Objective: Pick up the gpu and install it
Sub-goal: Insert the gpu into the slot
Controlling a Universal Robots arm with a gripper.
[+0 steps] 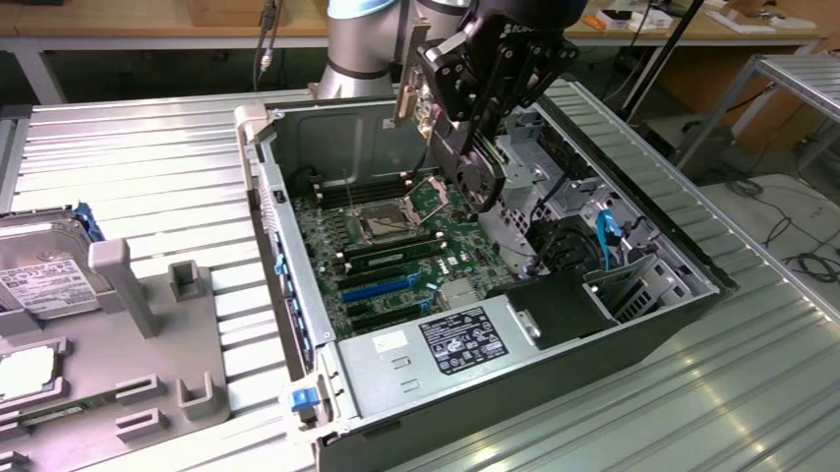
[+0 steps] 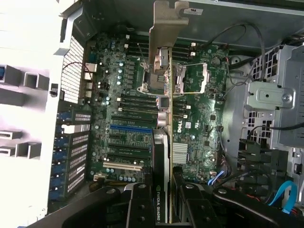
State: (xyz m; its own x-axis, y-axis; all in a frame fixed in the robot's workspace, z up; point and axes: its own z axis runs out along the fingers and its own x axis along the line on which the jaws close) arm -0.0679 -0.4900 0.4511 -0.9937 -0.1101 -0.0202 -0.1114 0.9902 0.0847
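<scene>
The gripper (image 2: 164, 199) is closed on the gpu (image 2: 160, 147), one black finger pressed to each face of the card. The wrist view sees the gpu edge-on, with the black cooler on one side and the thin green board on the other. Its silver bracket (image 2: 167, 21) is at the end farthest from the fingers.

In the exterior view the arm reaches down into the mouth of the open case (image 1: 393, 383) and holds the card over the motherboard (image 2: 128, 109). The card appears to be clear of the board and is not seated in any slot. Below it lie the CPU socket (image 2: 190, 78), rows of dark slots and a blue slot (image 2: 130, 127). A power supply (image 1: 459, 339) with a white label fills the case corner nearest the exterior camera. A blue cable (image 1: 607, 236) curls among the drive bays on the exterior view's right.

The case lies on its side on a slatted metal bench (image 1: 145, 177). Well apart from it, at the exterior view's left, a grey fixture (image 1: 157, 334) holds a hard drive (image 1: 39, 275).
</scene>
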